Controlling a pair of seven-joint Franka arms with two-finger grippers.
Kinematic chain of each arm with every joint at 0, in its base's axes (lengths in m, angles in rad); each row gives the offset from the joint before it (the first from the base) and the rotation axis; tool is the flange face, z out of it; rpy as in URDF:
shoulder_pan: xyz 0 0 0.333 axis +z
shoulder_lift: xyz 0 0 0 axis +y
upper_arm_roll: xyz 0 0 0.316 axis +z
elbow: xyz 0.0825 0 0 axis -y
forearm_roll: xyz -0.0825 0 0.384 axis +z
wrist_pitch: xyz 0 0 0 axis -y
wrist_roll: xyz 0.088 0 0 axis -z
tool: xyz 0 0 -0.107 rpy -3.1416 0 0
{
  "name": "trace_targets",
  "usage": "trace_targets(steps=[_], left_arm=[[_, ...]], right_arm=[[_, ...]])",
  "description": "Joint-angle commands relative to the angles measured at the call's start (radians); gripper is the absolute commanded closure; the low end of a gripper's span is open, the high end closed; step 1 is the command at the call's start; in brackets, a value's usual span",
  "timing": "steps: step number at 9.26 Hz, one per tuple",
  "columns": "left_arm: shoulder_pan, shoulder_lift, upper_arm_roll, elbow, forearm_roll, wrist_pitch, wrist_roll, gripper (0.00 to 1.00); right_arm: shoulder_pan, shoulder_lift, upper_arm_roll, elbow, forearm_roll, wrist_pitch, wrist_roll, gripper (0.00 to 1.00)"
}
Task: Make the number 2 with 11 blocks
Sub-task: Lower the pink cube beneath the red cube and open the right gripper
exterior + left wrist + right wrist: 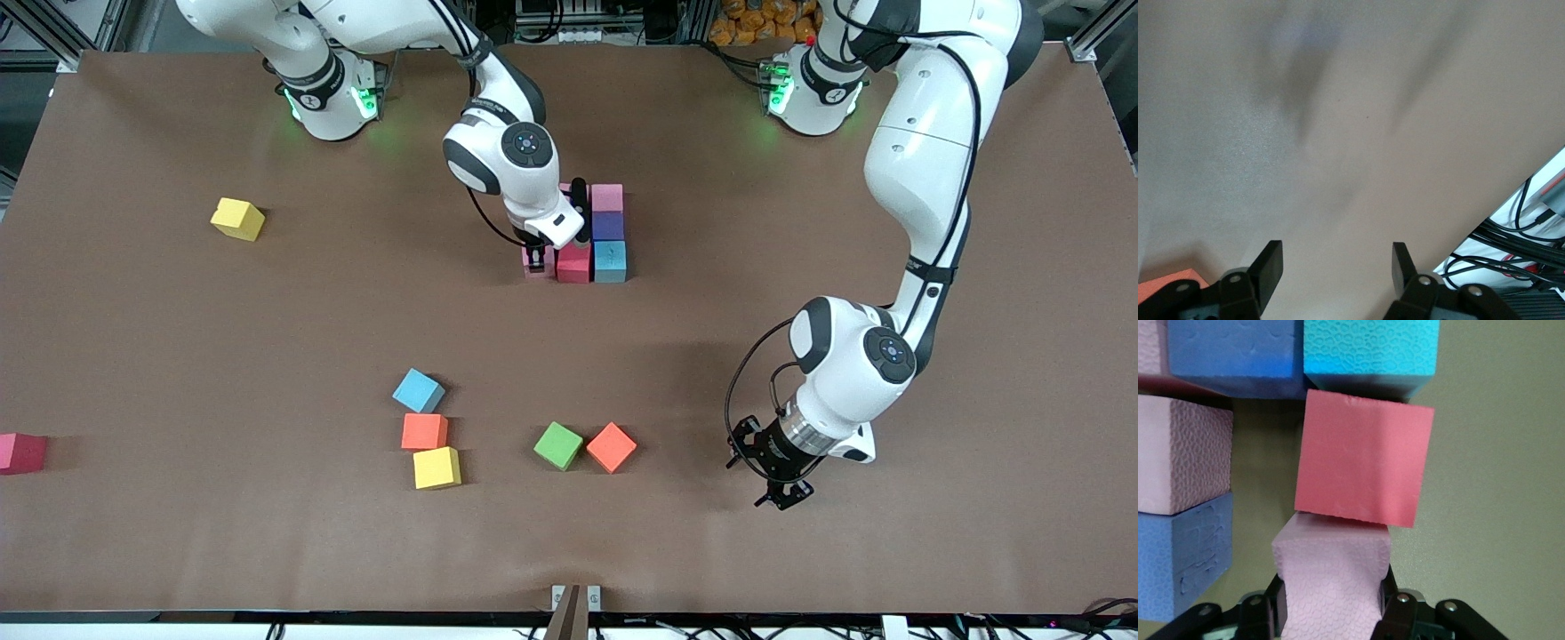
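High front camera facing both robots — wrist cameras close (table (178, 356) shared) — the right's on stacked blocks (1365, 467).

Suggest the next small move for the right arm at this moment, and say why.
Probably open the right gripper and lift clear. It is shut on a pink cube that already sits down on the table, touching the red cube in the row with the light blue cube, so the piece looks placed. The left gripper waits, open, over bare table.

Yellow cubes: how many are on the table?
2. One yellow cube sits alone toward the right arm's end. The other lies just nearer the camera than an orange cube. The arms could hide more.
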Motion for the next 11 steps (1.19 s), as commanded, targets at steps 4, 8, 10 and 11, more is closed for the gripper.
trace_targets(steps=[4,8,10,11], left_arm=[[-0.008,-0.001,0.005,0.0,-0.02,0.014,-0.005,0.26],[-0.008,-0.001,0.007,0.0,-0.018,0.014,-0.003,0.26],[-0.009,-0.001,0.005,0.0,-0.018,0.014,-0.003,0.26],[-0.009,0.0,0.005,0.0,-0.018,0.015,-0.002,0.26]], right_arm=[[-0.001,0.013,0.014,0.02,-0.025,0.005,0.058,1.0],[-0.001,0.024,0.013,0.027,-0.025,0.021,0.061,1.0],[-0.001,0.028,0.013,0.027,-0.025,0.028,0.061,1.0],[-0.001,0.028,0.013,0.027,-0.025,0.028,0.062,1.0]])
